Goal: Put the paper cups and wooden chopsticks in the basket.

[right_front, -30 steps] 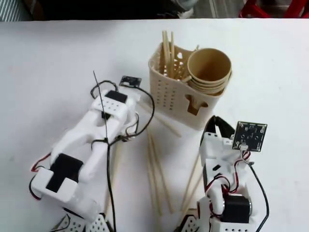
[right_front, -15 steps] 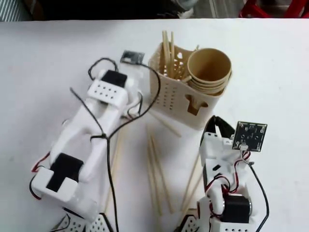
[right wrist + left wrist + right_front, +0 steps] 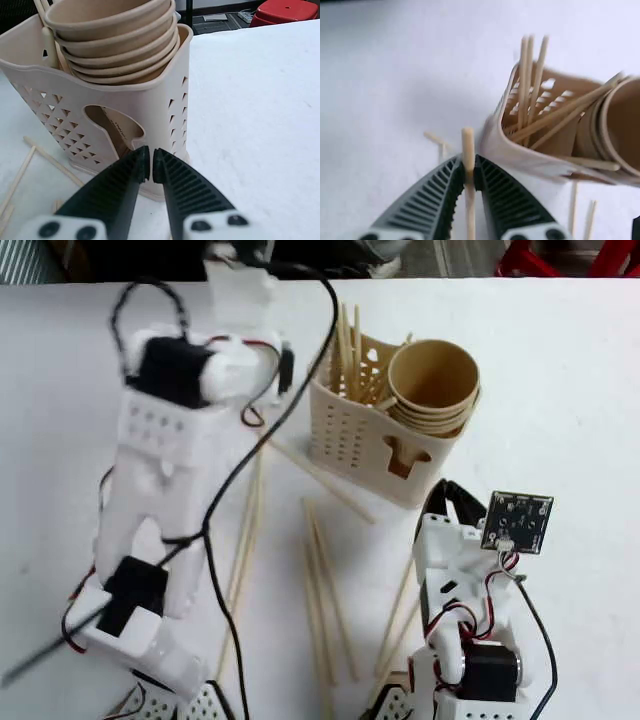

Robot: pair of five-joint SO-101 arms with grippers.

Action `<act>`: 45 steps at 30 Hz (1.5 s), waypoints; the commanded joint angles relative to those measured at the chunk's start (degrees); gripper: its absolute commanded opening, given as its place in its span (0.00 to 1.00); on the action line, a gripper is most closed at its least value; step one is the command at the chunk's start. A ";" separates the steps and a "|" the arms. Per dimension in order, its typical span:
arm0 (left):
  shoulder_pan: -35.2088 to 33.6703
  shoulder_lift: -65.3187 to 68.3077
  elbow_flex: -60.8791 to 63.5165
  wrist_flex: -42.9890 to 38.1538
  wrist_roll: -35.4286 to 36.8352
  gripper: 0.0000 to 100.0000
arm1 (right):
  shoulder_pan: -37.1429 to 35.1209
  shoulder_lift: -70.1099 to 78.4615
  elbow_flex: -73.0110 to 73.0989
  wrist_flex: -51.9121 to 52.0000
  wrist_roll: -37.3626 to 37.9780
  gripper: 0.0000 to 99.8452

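A cream perforated basket (image 3: 350, 430) stands mid-table with stacked paper cups (image 3: 435, 380) and a few upright wooden chopsticks (image 3: 348, 340) in it. My left gripper (image 3: 468, 167) is raised beside the basket's left wall (image 3: 520, 150) and is shut on one chopstick (image 3: 468, 145) that sticks up between its fingers. In the high view this gripper (image 3: 283, 368) is at the basket's far left corner. My right gripper (image 3: 149, 162) is shut with nothing in it, low on the table just in front of the basket (image 3: 60, 95) below the cups (image 3: 115, 35).
Several loose chopsticks lie on the white table: a pair (image 3: 245, 530) under the left arm, a few (image 3: 320, 590) in the middle, some (image 3: 400, 615) beside the right arm, and one slanted (image 3: 320, 480) at the basket's foot. A black cable (image 3: 230, 490) loops over the left arm.
My left arm has risen off the table and swung toward the basket's far left corner, carrying a chopstick. The chopsticks it covered now show. The right arm has not moved.
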 commanded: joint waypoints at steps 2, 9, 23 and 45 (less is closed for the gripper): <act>-0.40 -0.31 -18.64 -4.40 -0.09 0.02 | 0.22 -0.40 -0.44 -1.10 -0.35 0.03; -0.31 -0.31 -26.81 -17.76 -0.09 0.02 | 0.13 -0.40 -0.44 -1.10 -0.35 0.03; 4.62 9.89 -19.43 -33.23 -0.53 0.02 | 0.31 -0.40 -0.44 -1.01 -0.35 0.03; 1.80 6.46 -18.46 4.57 -20.22 0.13 | 0.31 -0.40 -0.44 -1.01 -0.35 0.03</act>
